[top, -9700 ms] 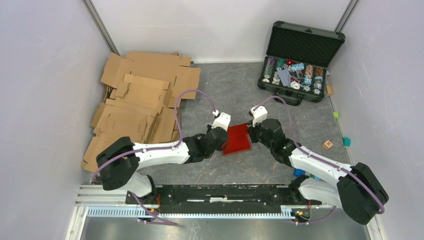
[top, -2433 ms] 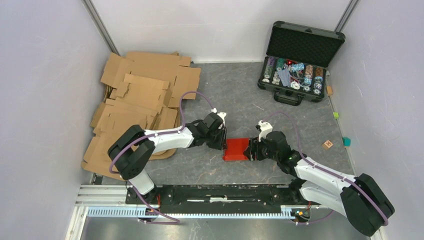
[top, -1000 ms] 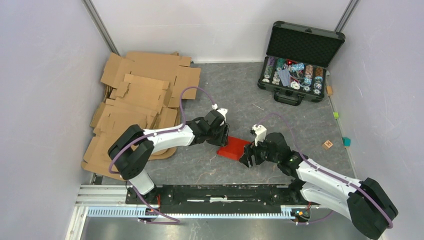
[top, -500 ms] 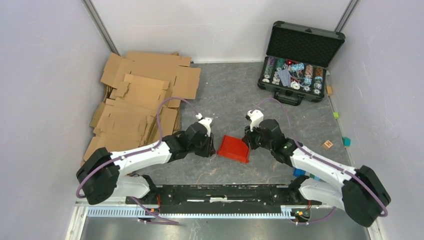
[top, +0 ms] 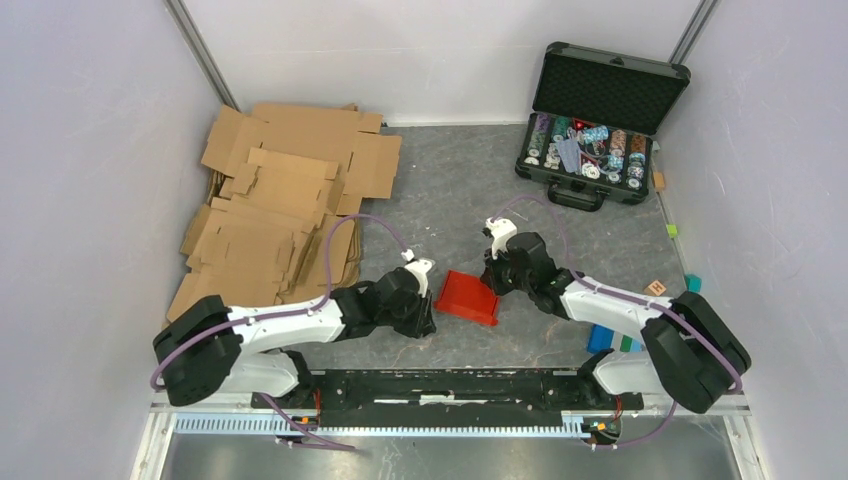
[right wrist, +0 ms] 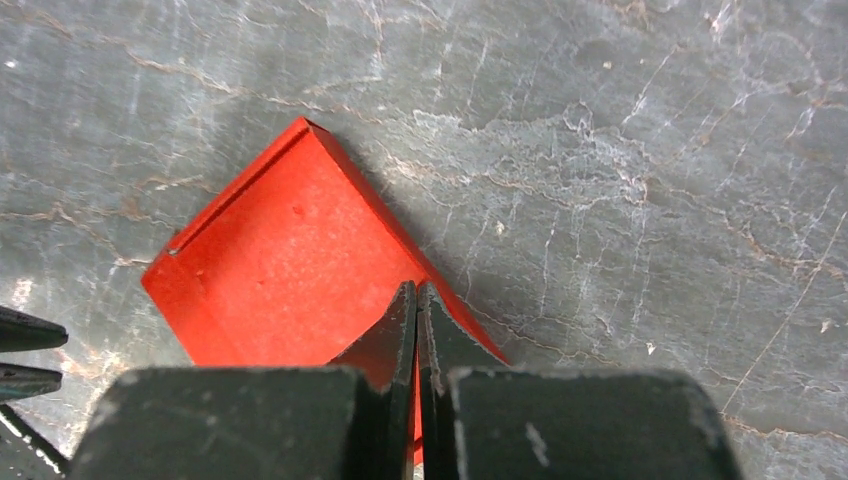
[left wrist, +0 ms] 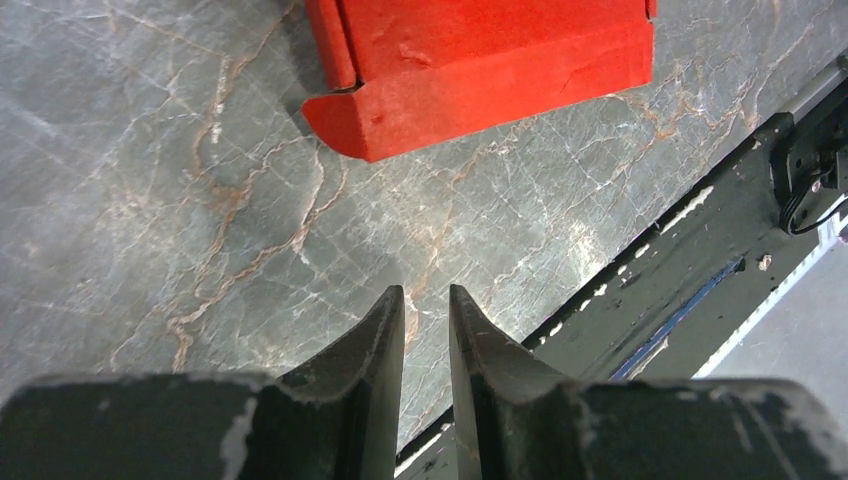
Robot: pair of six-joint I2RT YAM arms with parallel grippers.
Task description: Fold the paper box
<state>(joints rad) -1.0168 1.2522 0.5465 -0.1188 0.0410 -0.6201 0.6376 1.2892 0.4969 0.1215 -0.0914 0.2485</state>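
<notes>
The left end effector [left wrist: 427, 292] hangs low over the grey marbled bench [top: 450, 190], its two fingers a little apart with nothing between them. The paper box [left wrist: 480, 60] lies ahead of its fingertips, not touching them, with one red wall and a corner facing it. The right end effector [right wrist: 416, 288] has its fingers pressed together, and the tips sit right over the box's edge. Most of the red box spreads ahead and to the left of them in the right wrist view. I cannot tell whether the thin wall is caught between the tips. Seen from above, the box lies between the two end effectors.
</notes>
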